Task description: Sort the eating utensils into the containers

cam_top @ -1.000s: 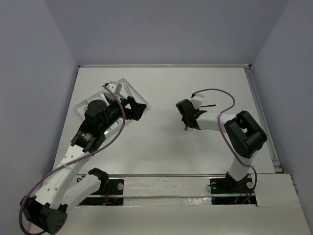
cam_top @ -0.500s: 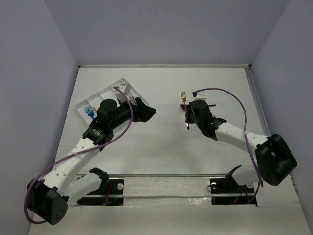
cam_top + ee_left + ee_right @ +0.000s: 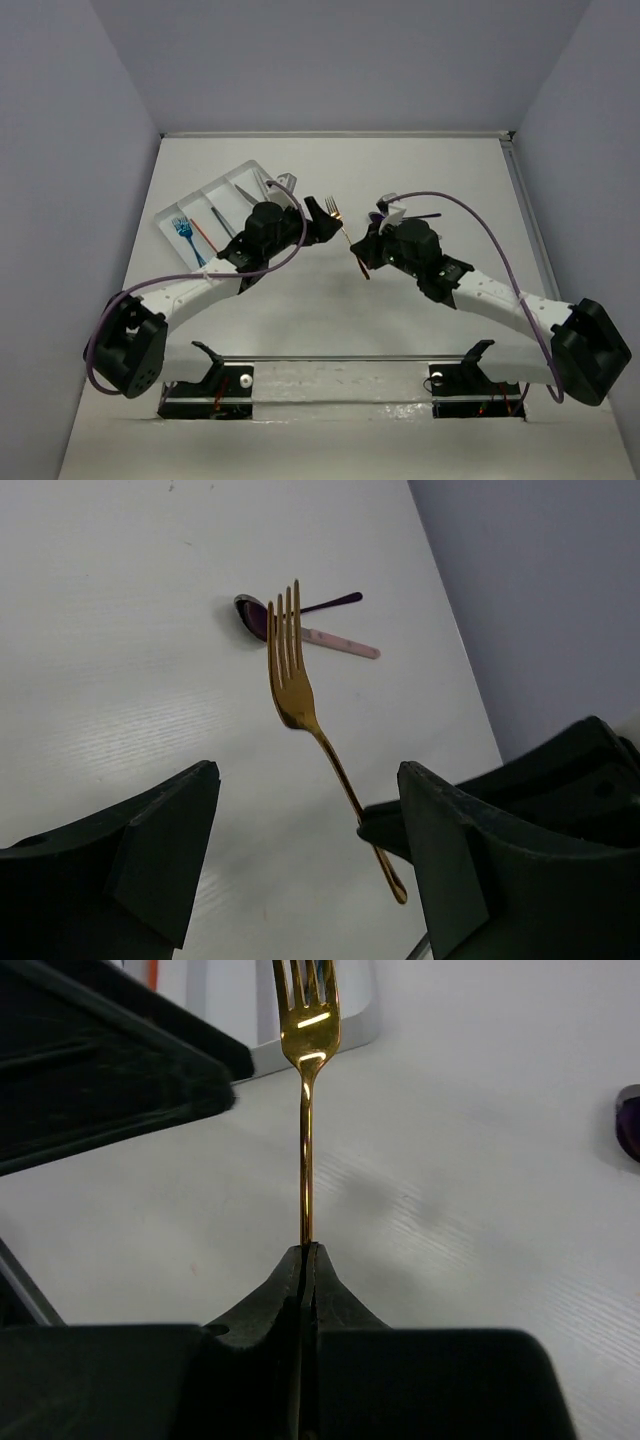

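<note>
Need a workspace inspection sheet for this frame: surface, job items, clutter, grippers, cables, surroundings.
Surface: white table, no damage seen.
Job's things: white tray at far left holds a blue fork, an orange piece, grey pieces; gold fork held in the air; purple spoon and pink-handled piece lie together on the table.
Clutter: nothing seen.
Grippers: right gripper shut on the gold fork's handle; left gripper open, facing the fork.
Cables: purple cable looping along each arm.
Surroundings: plain grey-blue walls on three sides.

Edges crop the purple spoon (image 3: 630,1122) and tines of the gold fork (image 3: 308,1040).
</note>
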